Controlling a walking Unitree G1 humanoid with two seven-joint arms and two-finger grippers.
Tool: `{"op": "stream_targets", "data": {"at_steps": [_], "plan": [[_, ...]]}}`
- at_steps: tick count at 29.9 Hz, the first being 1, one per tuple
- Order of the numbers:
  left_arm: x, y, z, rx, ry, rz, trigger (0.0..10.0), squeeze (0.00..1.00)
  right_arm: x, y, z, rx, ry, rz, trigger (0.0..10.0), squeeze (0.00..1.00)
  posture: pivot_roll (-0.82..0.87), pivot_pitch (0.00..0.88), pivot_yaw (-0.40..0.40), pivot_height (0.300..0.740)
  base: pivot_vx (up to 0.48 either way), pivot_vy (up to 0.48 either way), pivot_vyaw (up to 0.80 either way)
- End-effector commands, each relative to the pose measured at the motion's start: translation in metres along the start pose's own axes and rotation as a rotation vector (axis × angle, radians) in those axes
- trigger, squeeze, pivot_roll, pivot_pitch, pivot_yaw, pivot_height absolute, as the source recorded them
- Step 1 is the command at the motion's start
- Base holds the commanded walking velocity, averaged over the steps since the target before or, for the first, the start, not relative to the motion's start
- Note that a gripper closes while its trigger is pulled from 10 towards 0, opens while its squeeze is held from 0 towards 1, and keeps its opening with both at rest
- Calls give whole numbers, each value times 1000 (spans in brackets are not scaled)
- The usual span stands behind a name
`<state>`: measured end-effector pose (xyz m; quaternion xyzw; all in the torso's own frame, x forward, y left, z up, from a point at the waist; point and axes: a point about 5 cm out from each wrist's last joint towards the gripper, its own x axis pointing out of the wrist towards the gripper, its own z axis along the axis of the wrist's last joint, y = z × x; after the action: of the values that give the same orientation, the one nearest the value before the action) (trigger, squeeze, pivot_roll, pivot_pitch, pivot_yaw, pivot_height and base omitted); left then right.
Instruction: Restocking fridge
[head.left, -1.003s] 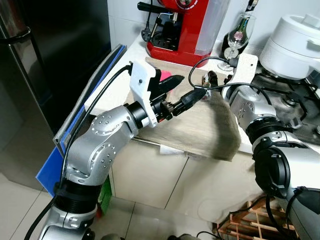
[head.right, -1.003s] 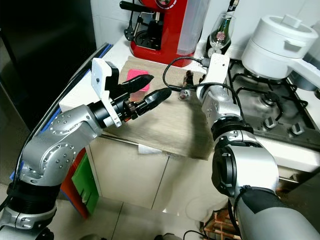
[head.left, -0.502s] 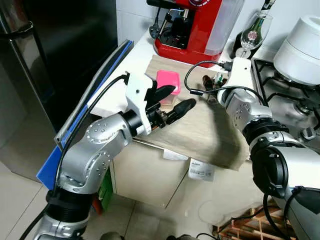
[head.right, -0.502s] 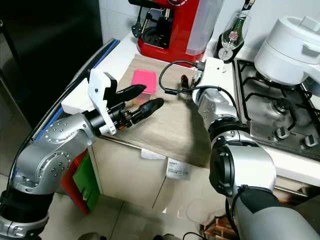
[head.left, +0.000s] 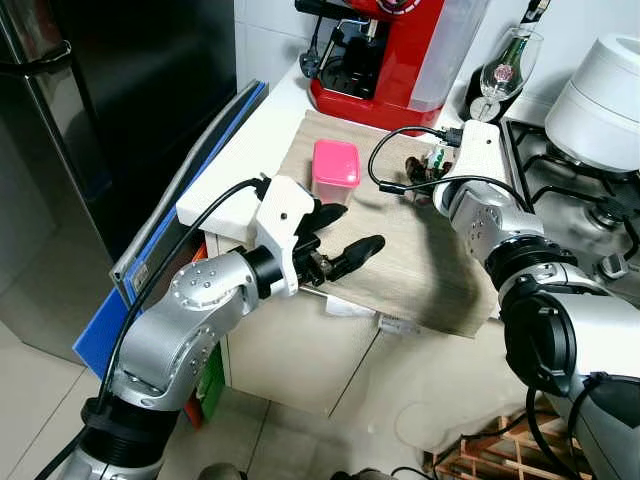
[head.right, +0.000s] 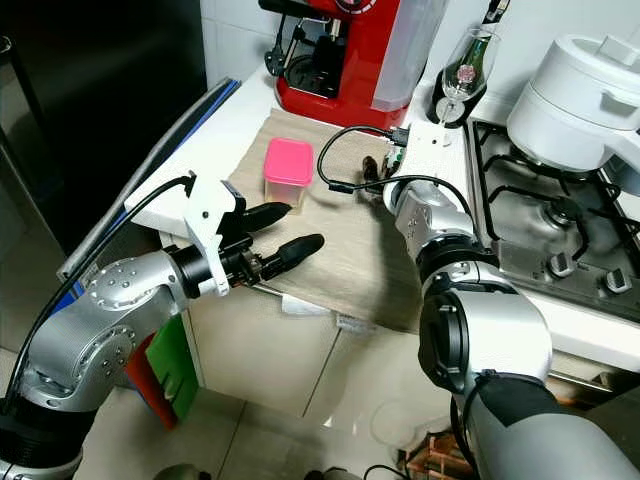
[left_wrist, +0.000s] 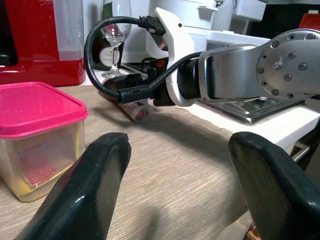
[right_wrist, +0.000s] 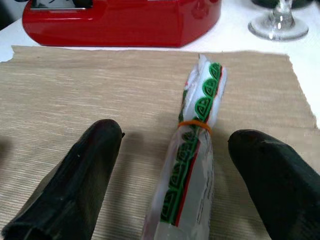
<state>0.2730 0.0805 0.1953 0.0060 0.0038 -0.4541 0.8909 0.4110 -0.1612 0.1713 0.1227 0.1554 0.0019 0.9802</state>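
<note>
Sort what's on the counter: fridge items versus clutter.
For the fridge job:
- pink-lidded tub, beside the open left hand
- rolled plastic packet, between the open right hand's fingers
- fridge

Just lying about:
- red coffee machine
- wine glass
- white cooker
- hob

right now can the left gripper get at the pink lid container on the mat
Probably yes. The left gripper is open and points past the pink-lidded container, which stands alone on the mat just outside its left finger, with nothing between them. The right gripper is busy over a wrapped packet farther right.
</note>
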Motion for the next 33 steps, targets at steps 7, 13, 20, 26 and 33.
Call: {"op": "stream_targets", "data": {"at_steps": [7,13,20,26,33], "plan": [[2,-2,6,24,-15,-3,10000,0,0,-3,-3,83,30,-8,0,0,122,26,-150,740,0,0,0],[2,-3,6,24,-16,-2,10000,0,0,-2,-1,80,13,-6,0,0,122,26,-150,740,0,0,0],[3,-4,6,17,-21,-2,10000,0,0,0,1,80,-8,12,0,0,119,20,-150,740,0,0,0],[4,-5,5,13,-26,0,10000,0,-5,6,46,-104,-266,5,0,0,119,20,-150,740,0,0,0],[5,-6,5,9,-31,1,10000,0,-12,13,70,-186,-436,14,0,0,116,18,-149,740,0,0,0]]}}
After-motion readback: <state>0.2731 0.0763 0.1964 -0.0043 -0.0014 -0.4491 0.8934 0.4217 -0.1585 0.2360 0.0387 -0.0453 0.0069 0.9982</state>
